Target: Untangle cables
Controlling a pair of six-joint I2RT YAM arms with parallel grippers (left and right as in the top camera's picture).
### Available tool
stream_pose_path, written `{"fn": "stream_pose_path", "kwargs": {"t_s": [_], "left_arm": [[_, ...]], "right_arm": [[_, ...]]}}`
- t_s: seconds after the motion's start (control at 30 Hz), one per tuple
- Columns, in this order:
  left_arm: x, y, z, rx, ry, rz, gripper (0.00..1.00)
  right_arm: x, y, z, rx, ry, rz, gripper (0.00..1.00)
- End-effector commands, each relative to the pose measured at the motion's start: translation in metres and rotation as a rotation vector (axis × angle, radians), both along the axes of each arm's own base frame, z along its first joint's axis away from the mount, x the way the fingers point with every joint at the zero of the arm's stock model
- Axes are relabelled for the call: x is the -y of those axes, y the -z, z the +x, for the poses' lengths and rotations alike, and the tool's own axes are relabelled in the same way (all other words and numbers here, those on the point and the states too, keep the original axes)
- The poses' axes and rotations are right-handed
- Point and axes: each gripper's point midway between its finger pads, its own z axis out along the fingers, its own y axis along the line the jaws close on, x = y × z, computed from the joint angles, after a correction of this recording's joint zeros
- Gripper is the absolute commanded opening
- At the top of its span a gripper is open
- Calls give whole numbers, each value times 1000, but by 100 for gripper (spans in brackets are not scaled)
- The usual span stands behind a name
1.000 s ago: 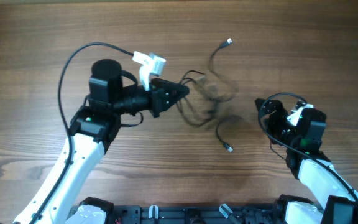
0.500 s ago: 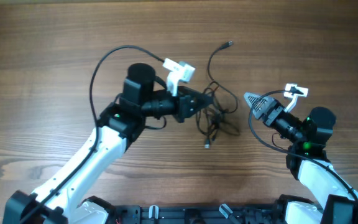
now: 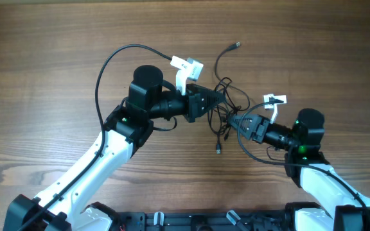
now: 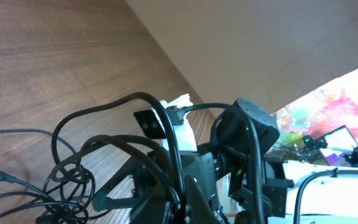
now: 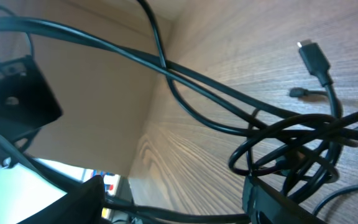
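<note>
The cables (image 3: 227, 102) are a knotted bundle of thin black wires at the table's middle. One plug end (image 3: 237, 45) trails to the back and another (image 3: 218, 151) hangs toward the front. My left gripper (image 3: 216, 102) is shut on the bundle's left side. The left wrist view shows strands (image 4: 73, 177) pinched between the fingers (image 4: 179, 208). My right gripper (image 3: 234, 121) is open at the bundle's right side. In the right wrist view its fingers (image 5: 179, 208) are spread, with several strands between them and the knot (image 5: 291, 146) over the right finger.
The wooden table (image 3: 44, 51) carries only the cables. Thick black arm cables (image 3: 108, 64) loop over the left arm and beside the right arm (image 3: 255, 151). The right arm's body (image 4: 241, 143) shows close behind the bundle in the left wrist view.
My right gripper has moved left into the bundle, which now spans its open fingers. My left gripper has shifted slightly right, still holding the bundle.
</note>
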Motion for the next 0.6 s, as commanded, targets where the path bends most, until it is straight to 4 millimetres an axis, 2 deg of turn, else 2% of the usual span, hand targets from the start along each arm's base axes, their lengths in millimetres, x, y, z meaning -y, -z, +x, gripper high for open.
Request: {"fn": "stream_pose_path", "kwargs": {"t_s": [0.0,0.17,0.23,0.33,0.47,0.5,0.53,0.57], "left_arm": [[2,-7,3,-48,-18,-26,4],[11,-8,-12,-65,45,-35,4],[17,-9,-19,-63,66,-35,4],[18,-9,-19,-60,63,-34,4],[18,-8,-17,-59,53,-32,4],[18,-7,-17,-64,53,-28,4],[17,-6,-18,-68,53,-23,4],[17,-3,-18,-73,54,-16,4]], "right_arm": [[11,20,17,-34,137,-92,73],[15,24,24,-53,198,-110,73],[10,23,21,-55,177,-106,64],[1,24,15,-86,152,-89,59],[-3,21,15,-84,144,-79,35],[-3,19,16,-69,144,-76,25],[-4,13,18,-39,144,-70,11],[-3,11,19,-26,146,-67,4]]}}
